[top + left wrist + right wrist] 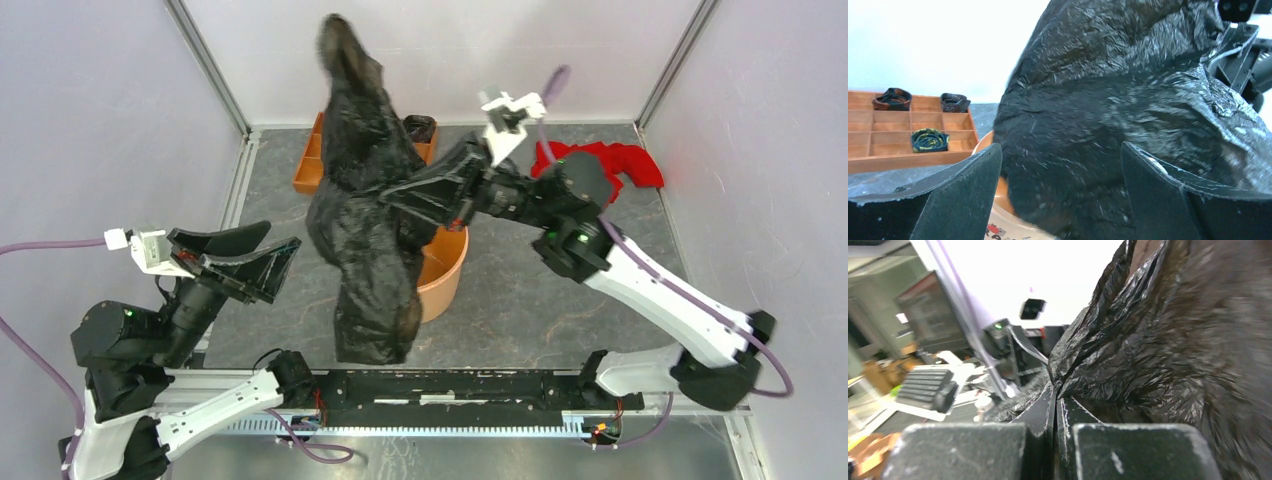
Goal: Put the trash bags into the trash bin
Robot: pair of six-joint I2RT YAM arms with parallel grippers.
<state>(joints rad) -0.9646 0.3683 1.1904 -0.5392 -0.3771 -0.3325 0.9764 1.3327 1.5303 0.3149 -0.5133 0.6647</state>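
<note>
A big glossy black trash bag (370,220) hangs in the air over the peach-orange trash bin (447,275), hiding most of the bin; its lower end drapes past the bin's near-left side. My right gripper (395,200) is shut on a fold of the bag and holds it up; in the right wrist view the jaws pinch the film (1068,375) at the gripper (1056,395). My left gripper (285,262) is open and empty, left of the bag. In the left wrist view the bag (1108,120) fills the space beyond the gripper (1060,167), with the bin's rim (983,145) below.
An orange-brown wooden tray (310,165) of square compartments stands at the back behind the bag; it holds small rolled black bundles (893,98). A red cloth (620,162) lies at the back right. Enclosure walls stand left, right and behind.
</note>
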